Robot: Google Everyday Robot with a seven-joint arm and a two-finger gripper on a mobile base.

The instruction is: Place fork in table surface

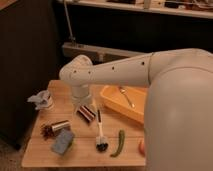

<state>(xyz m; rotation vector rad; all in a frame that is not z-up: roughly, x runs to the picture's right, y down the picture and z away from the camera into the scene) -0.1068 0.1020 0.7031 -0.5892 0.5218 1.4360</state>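
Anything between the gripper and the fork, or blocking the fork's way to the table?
The fork lies in the yellow tub; its wall separates it from the gripper, left of it, and the table surface.

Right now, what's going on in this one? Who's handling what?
A single-arm robot reaches from the right across a wooden table surface. Its gripper hangs well above the table, just left of a yellow tub. The fork lies inside that tub, apart from the gripper, so it is not on the table yet. A brush, a green pepper, a blue sponge and a metal can lie on the table nearer the front.
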